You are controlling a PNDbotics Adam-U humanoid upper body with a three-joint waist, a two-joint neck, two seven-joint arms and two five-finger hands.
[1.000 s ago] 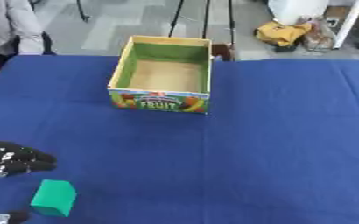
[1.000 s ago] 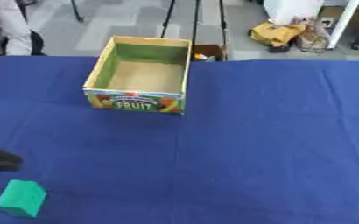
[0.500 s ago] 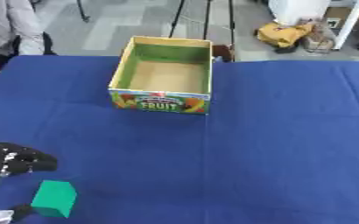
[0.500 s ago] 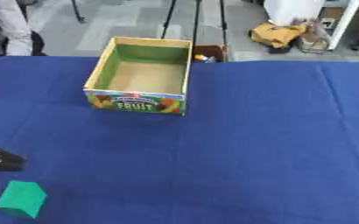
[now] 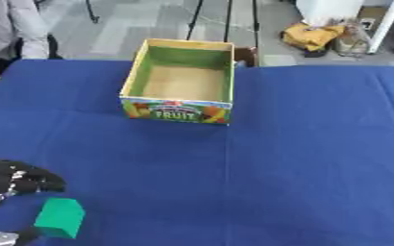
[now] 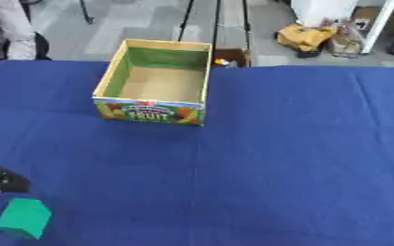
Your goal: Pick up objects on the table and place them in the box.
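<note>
At the near left corner of the table, you had the left hand low, just left of a green block, which lay on the blue cloth close to the near edge. The hand's dark fingers were wide open and held nothing; they sat just beside the block's far top edge, though whether they touched it could not be told. A bit of silver and black (perhaps part of the same arm) showed at the very corner, left of the block. Your right hand appeared in neither view. Well apart from the block, toward the far edge and left of the middle, stood the box, open at the top, green inside with a bare cardboard floor, its near wall printed with fruit and the word FRUIT.
</note>
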